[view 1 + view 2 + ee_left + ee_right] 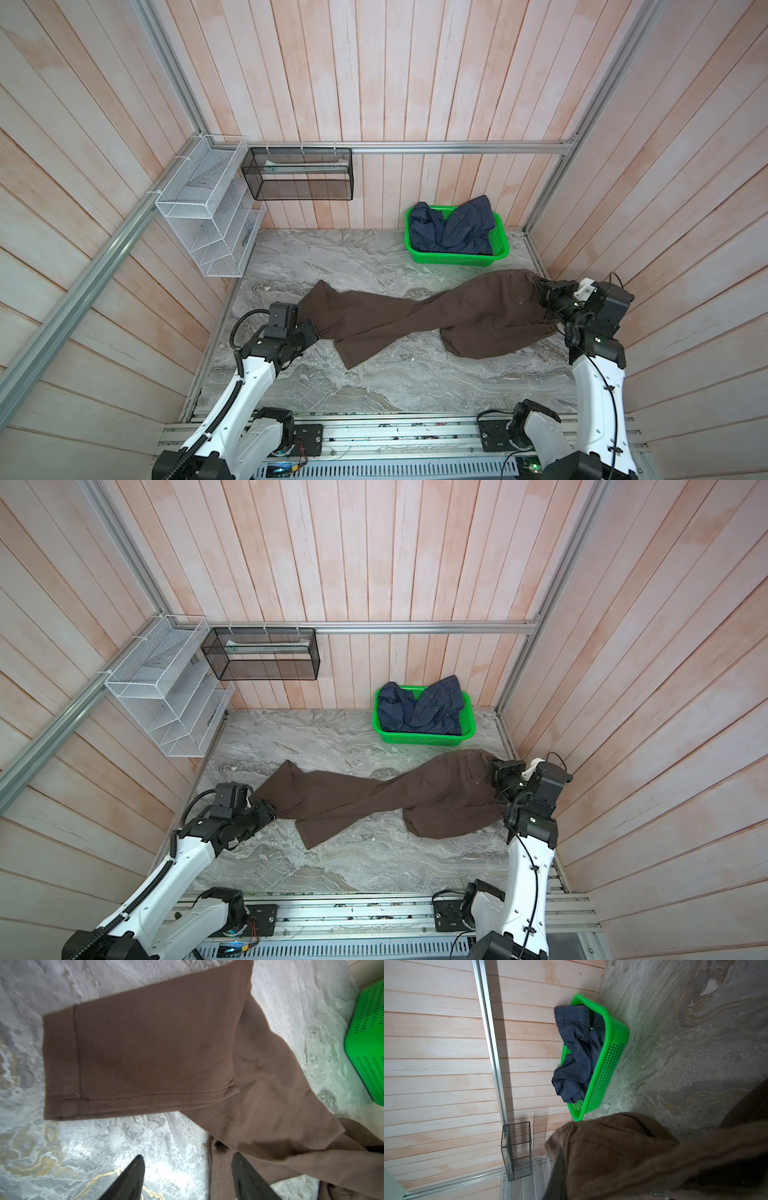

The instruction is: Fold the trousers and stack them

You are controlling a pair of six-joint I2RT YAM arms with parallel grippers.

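The dark brown trousers (415, 320) (374, 800) lie stretched across the marble table, legs to the left and waist to the right. My left gripper (313, 328) (188, 1167) is at the leg ends and open. One of its fingers (133, 1178) is over bare marble, while the other is over a leg's hem edge. The second leg (155, 1053) lies flat ahead of it. My right gripper (538, 291) (494, 775) is shut on the waist end, holding it raised. Brown fabric (633, 1157) drapes over its jaws in the right wrist view.
A green basket (453, 258) (424, 738) (608, 1059) holding a navy denim garment (453, 228) stands at the back right, close behind the waist. A white wire rack (208, 216) and a black mesh basket (299, 174) hang on the back-left walls. Wooden walls close both sides.
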